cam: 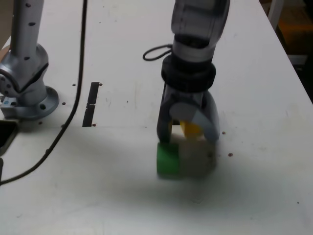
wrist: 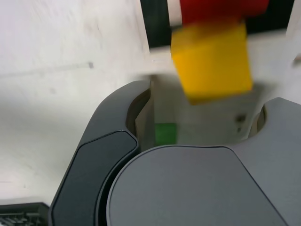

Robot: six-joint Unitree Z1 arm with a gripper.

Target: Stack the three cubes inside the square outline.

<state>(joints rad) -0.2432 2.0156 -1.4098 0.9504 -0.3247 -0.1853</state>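
My gripper (cam: 189, 139) hangs just above the white table with its jaws standing apart, open. The green cube (cam: 167, 159) sits low at the tip of the finger on the exterior view's left; whether they touch is lost in blur. In the wrist view only a small patch of the green cube (wrist: 165, 133) shows between the fingers (wrist: 113, 155). Beyond the gripper (wrist: 202, 108) is the yellow cube (wrist: 211, 61), overlapping the red cube (wrist: 218, 10); I cannot tell if one rests on the other. Black bars of the square outline (wrist: 155, 23) frame them. In the exterior view the yellow cube (cam: 190, 128) peeks between the fingers.
The arm's grey base (cam: 29, 73) stands at the exterior view's left, with a black cable (cam: 73, 105) running down the table. Two thin black strip marks (cam: 91, 103) lie beside it. A cable loop (cam: 156, 51) sticks out from the wrist.
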